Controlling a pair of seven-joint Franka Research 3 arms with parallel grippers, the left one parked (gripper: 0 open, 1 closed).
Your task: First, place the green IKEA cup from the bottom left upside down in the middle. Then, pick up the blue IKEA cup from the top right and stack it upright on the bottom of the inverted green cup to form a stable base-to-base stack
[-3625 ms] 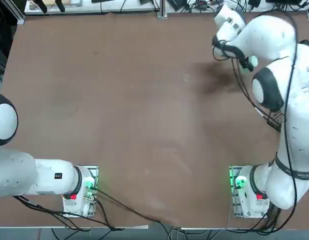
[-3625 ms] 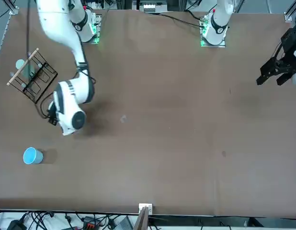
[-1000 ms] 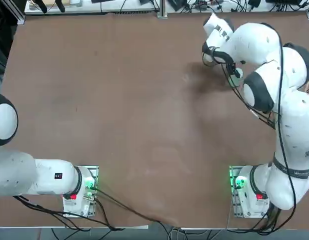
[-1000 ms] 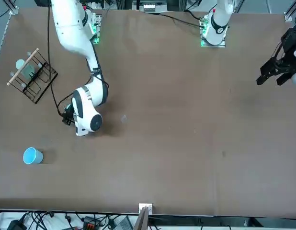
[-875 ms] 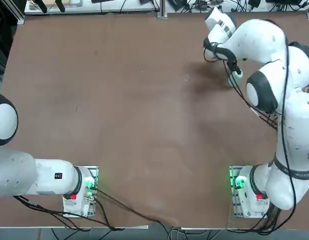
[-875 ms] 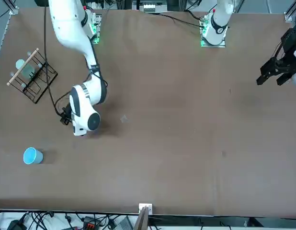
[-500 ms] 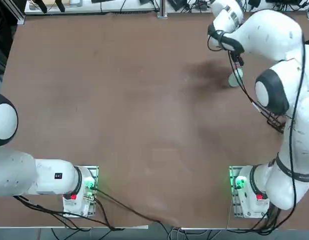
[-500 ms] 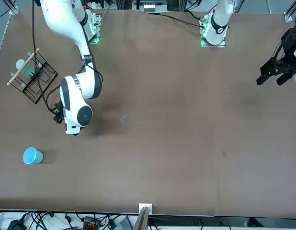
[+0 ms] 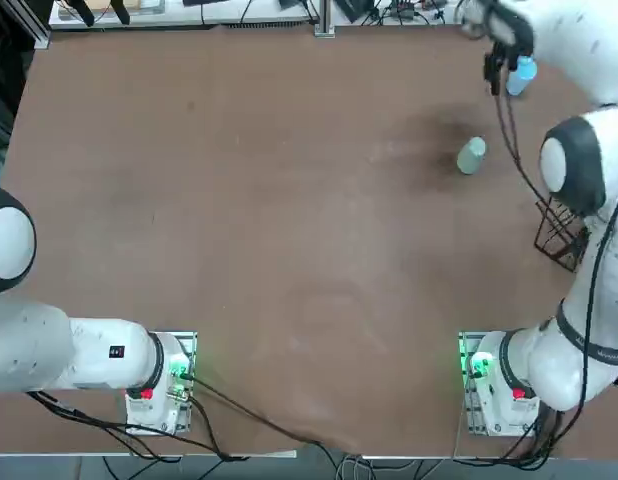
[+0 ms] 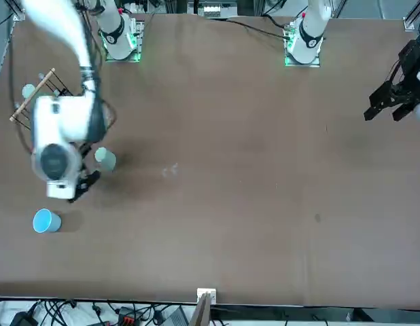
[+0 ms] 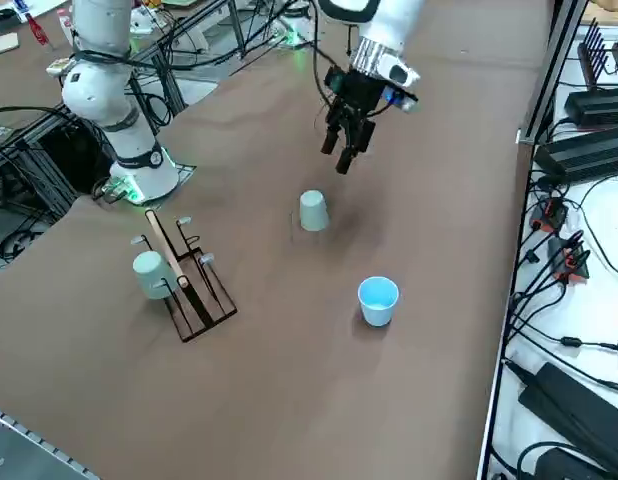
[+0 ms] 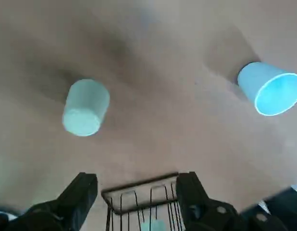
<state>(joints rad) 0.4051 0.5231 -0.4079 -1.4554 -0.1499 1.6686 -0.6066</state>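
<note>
Open tabletop lies between the green cup (image 11: 313, 211) and blue cup (image 11: 377, 300); the wire rack (image 11: 187, 280) stands well aside.

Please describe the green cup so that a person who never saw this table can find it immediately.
On the brown table, find the black wire rack. The green cup stands upside down between the rack and the blue cup, below the open right tool. The blue cup stands mouth up.

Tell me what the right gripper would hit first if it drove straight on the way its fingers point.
Probably bare table. The open right gripper hangs pointing down, between the green cup and the blue cup; neither looks in line, though depth is uncertain.
</note>
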